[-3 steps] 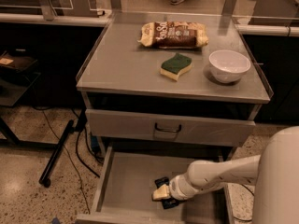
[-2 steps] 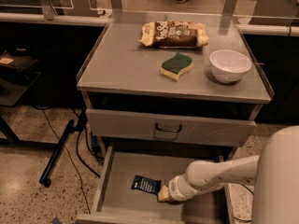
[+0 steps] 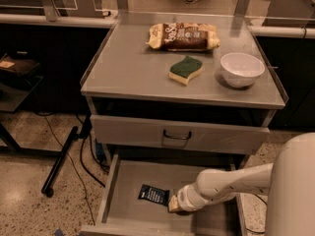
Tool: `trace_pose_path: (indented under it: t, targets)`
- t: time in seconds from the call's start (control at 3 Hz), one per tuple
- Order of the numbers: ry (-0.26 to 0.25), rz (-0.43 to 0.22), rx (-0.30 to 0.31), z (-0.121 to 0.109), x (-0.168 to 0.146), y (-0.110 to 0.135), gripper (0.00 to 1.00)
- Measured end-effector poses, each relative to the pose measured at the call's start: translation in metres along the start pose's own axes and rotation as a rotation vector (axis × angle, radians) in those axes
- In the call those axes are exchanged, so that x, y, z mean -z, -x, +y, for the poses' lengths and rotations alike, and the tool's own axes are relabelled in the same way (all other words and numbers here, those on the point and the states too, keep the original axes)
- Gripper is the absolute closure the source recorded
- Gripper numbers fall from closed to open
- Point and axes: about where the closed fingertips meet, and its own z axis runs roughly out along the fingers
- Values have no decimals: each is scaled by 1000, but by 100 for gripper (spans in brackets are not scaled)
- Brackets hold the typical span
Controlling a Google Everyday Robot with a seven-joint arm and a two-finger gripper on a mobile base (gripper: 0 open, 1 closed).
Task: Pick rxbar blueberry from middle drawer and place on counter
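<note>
End effector (image 3: pixel 172 204) reaching into the open middle drawer (image 3: pixel 129 216) beside the rxbar blueberry (image 3: pixel 154 194).
The end effector is sitting low over the drawer floor, right at the bar's right end; clenched or released, I cannot tell. The bar, a small flat dark wrapper with pale print, is lying flat. Above, the worktop (image 3: pixel 130 68) is carrying a snack bag (image 3: pixel 183 37), sponge (image 3: pixel 185 69) and white bowl (image 3: pixel 241 69).
</note>
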Motion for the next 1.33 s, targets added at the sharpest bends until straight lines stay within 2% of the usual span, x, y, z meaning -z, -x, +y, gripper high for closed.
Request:
trace_pose_path:
  t: [0.33, 1.33]
  targets:
    - [0, 0, 0, 0, 0, 0, 83]
    - [0, 0, 0, 0, 0, 0, 12]
